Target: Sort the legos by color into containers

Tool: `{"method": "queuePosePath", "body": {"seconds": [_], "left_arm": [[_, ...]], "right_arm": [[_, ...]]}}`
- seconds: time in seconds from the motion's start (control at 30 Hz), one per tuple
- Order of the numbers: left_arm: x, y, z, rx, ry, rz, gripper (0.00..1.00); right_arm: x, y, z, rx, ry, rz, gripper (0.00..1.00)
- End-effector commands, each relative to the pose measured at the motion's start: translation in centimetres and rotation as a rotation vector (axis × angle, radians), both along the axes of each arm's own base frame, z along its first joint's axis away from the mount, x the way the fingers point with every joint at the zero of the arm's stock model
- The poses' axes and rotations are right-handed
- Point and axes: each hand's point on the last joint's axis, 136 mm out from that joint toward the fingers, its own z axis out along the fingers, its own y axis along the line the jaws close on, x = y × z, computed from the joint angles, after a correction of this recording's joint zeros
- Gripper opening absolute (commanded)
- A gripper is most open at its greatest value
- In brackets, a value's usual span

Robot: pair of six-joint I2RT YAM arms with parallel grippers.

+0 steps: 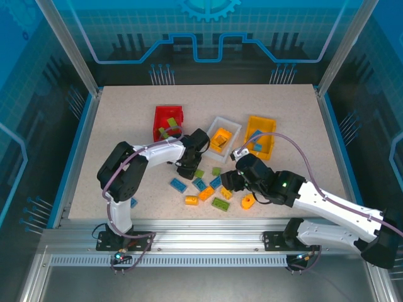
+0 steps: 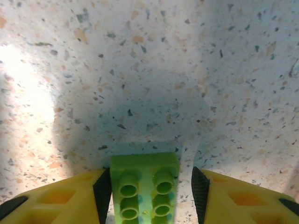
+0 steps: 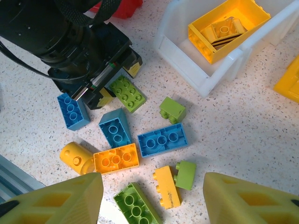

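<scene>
A lime green lego (image 2: 145, 186) lies studs-up on the table between the fingers of my left gripper (image 2: 152, 191). The left pad is against it and a gap shows at the right pad, so the jaws are open around it. The same brick (image 3: 127, 93) shows under that gripper in the right wrist view. My right gripper (image 3: 153, 186) hangs open over loose legos: a blue one (image 3: 162, 139), an orange one (image 3: 116, 158), a yellow one (image 3: 166, 186) and a green one (image 3: 138, 207). The red (image 1: 167, 116), white (image 1: 232, 126) and yellow (image 1: 267, 123) containers stand behind.
The white bin (image 3: 182, 60) holds a hollow orange-yellow frame (image 3: 224, 28). Green bricks (image 1: 165, 132) lie in the red bin and blue ones (image 1: 257, 143) in the yellow bin. The two grippers (image 1: 189, 167) (image 1: 228, 179) are close together over the pile, near the table's middle.
</scene>
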Motion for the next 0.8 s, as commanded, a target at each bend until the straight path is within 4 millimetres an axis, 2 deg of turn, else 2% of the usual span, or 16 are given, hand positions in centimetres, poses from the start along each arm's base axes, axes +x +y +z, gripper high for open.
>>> {"method": "queuePosePath", "body": {"seconds": [0.0, 0.2, 0.33, 0.6, 0.7, 0.77], "left_arm": [[-1.4, -0.2, -1.7, 0.006, 0.090, 0.017, 0.54], [-1.0, -0.4, -2.8, -0.016, 0.056, 0.022, 0.34], [-0.2, 0.3, -1.4, -0.005, -0.027, 0.020, 0.30], [2.4, 3.3, 7.1, 0.068, -0.238, -0.079, 0.29], [3.0, 5.4, 9.7, 0.112, -0.288, -0.105, 0.29], [4.0, 7.0, 11.4, 0.139, -0.339, -0.125, 0.29]], "right_arm": [[-0.4, -0.4, -0.2, 0.004, -0.001, -0.012, 0.60], [-0.5, -0.5, -0.3, 0.005, 0.002, -0.012, 0.60], [-0.6, -0.6, -0.2, 0.009, -0.002, -0.014, 0.60], [-0.5, -0.5, 0.2, 0.020, -0.018, -0.003, 0.61], [-0.2, 0.4, 1.0, 0.041, -0.042, 0.025, 0.61], [0.0, 1.7, 2.1, 0.071, -0.068, 0.067, 0.62]]}}
